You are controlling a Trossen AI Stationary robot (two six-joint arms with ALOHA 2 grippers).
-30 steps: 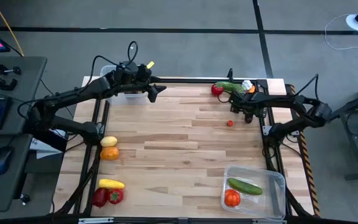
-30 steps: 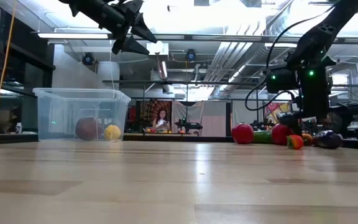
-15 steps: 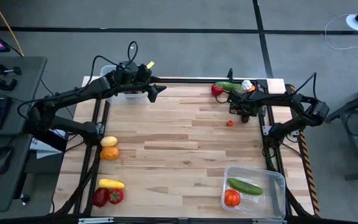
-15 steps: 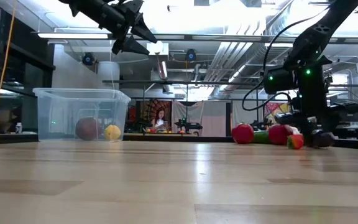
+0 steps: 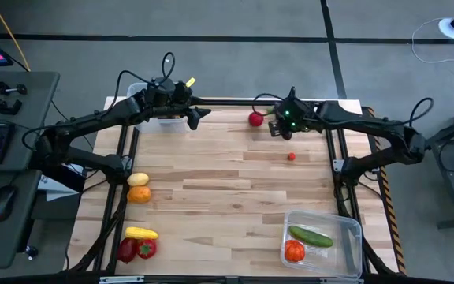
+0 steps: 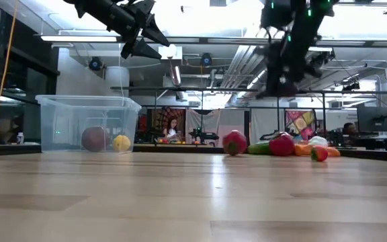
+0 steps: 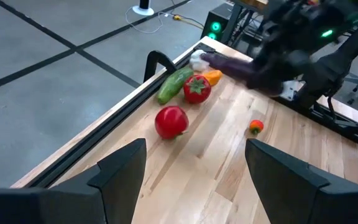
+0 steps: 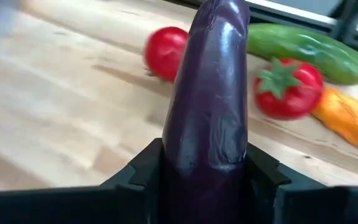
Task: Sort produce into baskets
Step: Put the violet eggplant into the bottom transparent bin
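Right jaws: the right gripper (image 8: 207, 180) is clenched on the purple eggplant (image 8: 211, 93), which stands up between its two dark fingers; in the high view the gripper (image 5: 278, 126) hangs over the far edge of the surface.
Left jaws: the left gripper (image 5: 196, 115) is released and grasps nothing, hovering beside the far-left basket (image 5: 164, 121).
Eggplant: dark purple, glossy, long and rounded at the tip, lifted clear of the surface.
Open room: the middle of the wooden surface (image 5: 227, 189) is bare from the far edge to the near edge.
Edges: a black rail runs along the far edge, just behind the cluster of produce there.
Near the eggplant: a red apple (image 7: 171, 121) lies alone on the surface; a red tomato (image 7: 196, 88), a green cucumber (image 7: 174, 84) and an orange carrot (image 7: 212, 76) lie close together by the rail.
Small piece: a little red-orange fruit (image 5: 291, 156) sits apart, nearer the middle.
Far-left basket: clear tub holding a red apple (image 6: 94, 139) and a lemon (image 6: 121, 142).
Near-right basket (image 5: 353, 229): clear tub with a cucumber (image 5: 310, 236) and a tomato (image 5: 294, 251).
Left edge: a lemon (image 5: 138, 180) above an orange (image 5: 139, 194); farther toward the near corner a yellow piece (image 5: 141, 233) and two red peppers (image 5: 137, 249).
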